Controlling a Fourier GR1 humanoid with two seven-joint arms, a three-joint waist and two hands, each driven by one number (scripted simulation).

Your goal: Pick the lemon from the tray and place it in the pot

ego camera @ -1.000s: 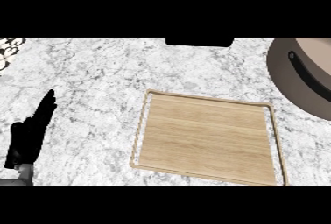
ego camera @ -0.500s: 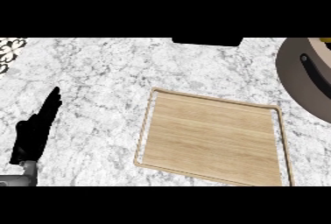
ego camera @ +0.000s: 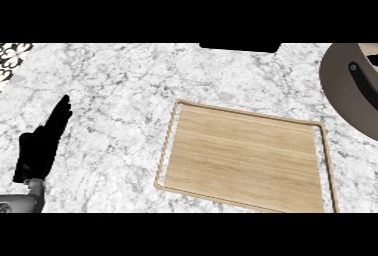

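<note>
1. Compared with a second ago, everything sits further toward the view's right: the wooden tray (ego camera: pixel 247 162) now runs off at its lower right corner, and less of the pot (ego camera: pixel 347 85) shows at the right edge.
2. Over the same second the left hand (ego camera: pixel 40 147) has shifted slightly rightward in the view, keeping the same pose.
3. That left hand shows near the counter's left edge as a black shape with its fingers straight and together, pointing up and a little to the right; it holds nothing and touches no object.
4. Its grey forearm (ego camera: pixel 22 202) enters at the lower left corner.
5. Only a small black part of the right hand appears in the view, at the right edge over the pot.
6. The tray lies on the white-and-grey marble counter (ego camera: pixel 125 85), right of centre, slightly rotated, with a raised pale rim around a bare wood-grain floor.
7. No lemon can be seen anywhere: not on the tray, not on the counter, and not in the visible part of the pot.
8. The pot is a grey-brown round vessel cut by the right edge, near the tray's upper right corner but apart from it; a dark handle-like bar (ego camera: pixel 364 82) lies across it.
9. A dark rectangular shape (ego camera: pixel 240 47) sits at the counter's far edge, above the tray.
10. A black-and-white patterned patch (ego camera: pixel 11 52) fills the counter's upper left corner.
</note>
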